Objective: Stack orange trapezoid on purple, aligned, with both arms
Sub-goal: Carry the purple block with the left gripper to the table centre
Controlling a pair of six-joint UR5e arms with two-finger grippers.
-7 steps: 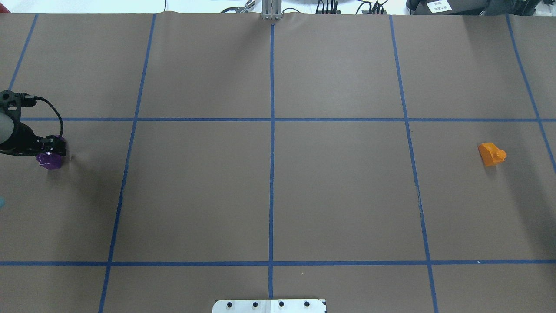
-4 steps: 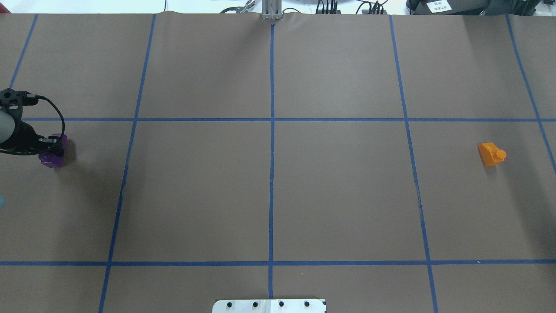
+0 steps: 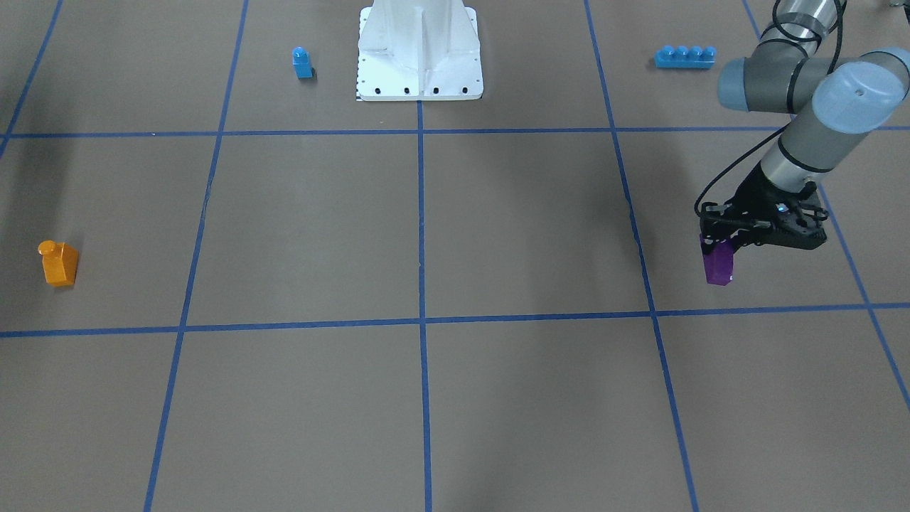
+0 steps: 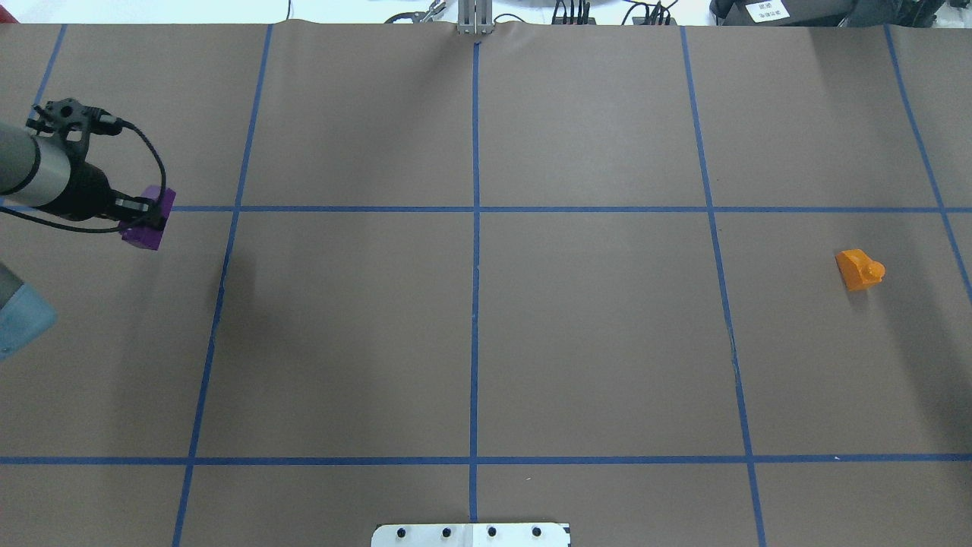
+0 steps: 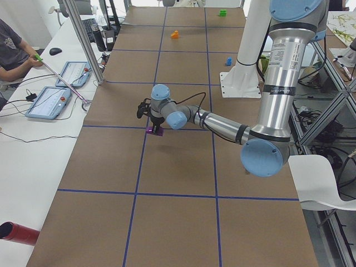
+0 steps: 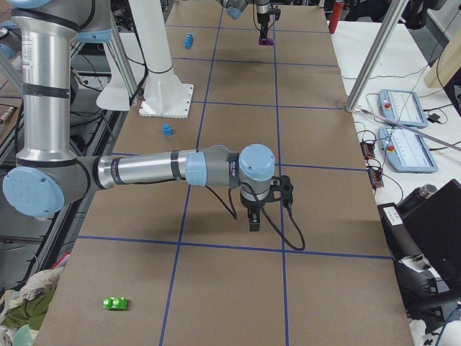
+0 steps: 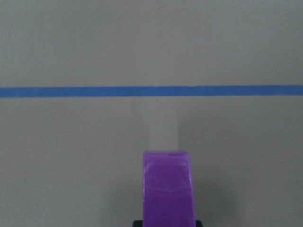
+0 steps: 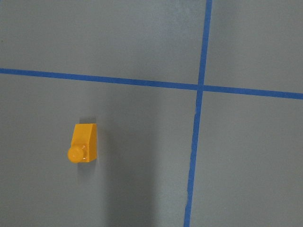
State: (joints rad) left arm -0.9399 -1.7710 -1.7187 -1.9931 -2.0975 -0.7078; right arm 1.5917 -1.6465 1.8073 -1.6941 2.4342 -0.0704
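The purple block (image 4: 143, 228) hangs in my left gripper (image 4: 140, 216), which is shut on it and holds it above the table at the far left. It also shows in the front view (image 3: 718, 265) under the gripper (image 3: 718, 242), and in the left wrist view (image 7: 168, 187). The orange trapezoid (image 4: 859, 270) lies on the table at the far right, stud pointing sideways; it also shows in the right wrist view (image 8: 84, 143). My right gripper (image 6: 253, 223) shows only in the exterior right view, pointing down above the table; I cannot tell whether it is open or shut.
A small blue single-stud block (image 3: 302, 62) and a long blue four-stud brick (image 3: 684, 57) lie near the white robot base (image 3: 419, 50). A green block (image 6: 115, 303) lies at the table's near right end. Blue tape lines cross the brown table.
My left gripper has lifted the purple block off the table and carried it away from the robot and toward the table's middle. The orange trapezoid has not moved.
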